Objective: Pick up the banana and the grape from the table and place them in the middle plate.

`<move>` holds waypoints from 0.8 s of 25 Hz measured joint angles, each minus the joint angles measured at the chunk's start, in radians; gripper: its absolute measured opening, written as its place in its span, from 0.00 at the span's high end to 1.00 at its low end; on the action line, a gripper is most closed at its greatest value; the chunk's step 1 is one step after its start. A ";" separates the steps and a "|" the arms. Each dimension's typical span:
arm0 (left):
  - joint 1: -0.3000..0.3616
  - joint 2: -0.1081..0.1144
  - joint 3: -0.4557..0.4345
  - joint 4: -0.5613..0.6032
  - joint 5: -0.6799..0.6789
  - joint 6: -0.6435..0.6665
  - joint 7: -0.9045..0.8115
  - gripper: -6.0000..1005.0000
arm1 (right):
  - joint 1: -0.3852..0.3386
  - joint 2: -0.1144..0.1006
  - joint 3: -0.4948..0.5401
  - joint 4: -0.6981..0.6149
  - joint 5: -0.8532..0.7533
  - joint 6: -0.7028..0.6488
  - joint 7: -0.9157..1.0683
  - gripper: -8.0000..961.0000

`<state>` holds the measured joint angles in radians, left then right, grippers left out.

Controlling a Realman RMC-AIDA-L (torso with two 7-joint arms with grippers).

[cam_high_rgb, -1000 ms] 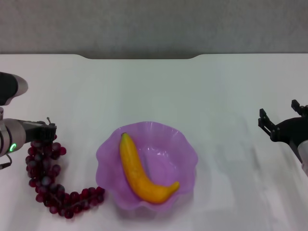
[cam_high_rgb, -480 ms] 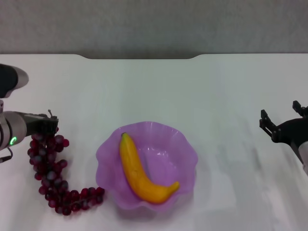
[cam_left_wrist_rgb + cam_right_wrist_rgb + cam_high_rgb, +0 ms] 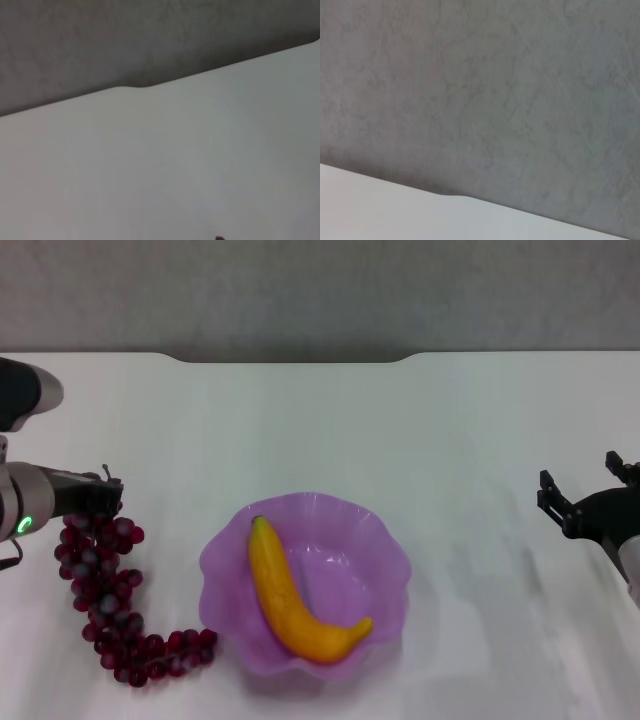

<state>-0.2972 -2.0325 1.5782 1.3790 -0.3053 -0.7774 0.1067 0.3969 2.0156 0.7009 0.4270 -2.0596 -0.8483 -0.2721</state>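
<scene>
The yellow banana (image 3: pixel 300 602) lies inside the purple scalloped middle plate (image 3: pixel 392 545) at the table's near centre. The dark red grape bunch (image 3: pixel 105 600) lies on the white table (image 3: pixel 330 430) left of the plate, curving from my left gripper toward the plate's near-left rim. My left gripper (image 3: pixel 102 502) is at the bunch's upper end and is shut on it, with that end raised a little. My right gripper (image 3: pixel 582 485) is open and empty at the far right, well clear of the plate.
The table's far edge has a notch (image 3: pixel 290 360), with a grey wall behind it. The left wrist view shows only bare tabletop (image 3: pixel 175 165) and wall. The right wrist view shows mostly wall and a strip of table (image 3: pixel 370 210).
My left gripper has risen slightly with the grape bunch's upper end, stretching the bunch a little. The banana, the plate and the right arm have stayed almost still.
</scene>
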 joint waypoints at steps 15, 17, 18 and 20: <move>-0.008 0.000 -0.053 0.126 0.011 -0.149 0.062 0.75 | 0.003 0.000 -0.003 0.000 -0.001 -0.001 0.001 0.08; -0.010 0.000 -0.061 0.139 0.010 -0.168 0.070 0.75 | 0.003 0.000 -0.003 -0.001 -0.001 -0.001 0.001 0.08; -0.015 0.001 -0.077 0.155 0.007 -0.195 0.084 0.75 | 0.003 0.000 -0.003 -0.001 -0.001 -0.001 0.001 0.08; -0.028 0.001 -0.105 0.174 0.003 -0.241 0.105 0.75 | 0.003 0.000 -0.003 -0.001 0.000 -0.001 0.001 0.08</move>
<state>-0.3249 -2.0316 1.4737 1.5530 -0.3022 -1.0180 0.2116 0.3997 2.0155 0.6980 0.4264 -2.0600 -0.8488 -0.2714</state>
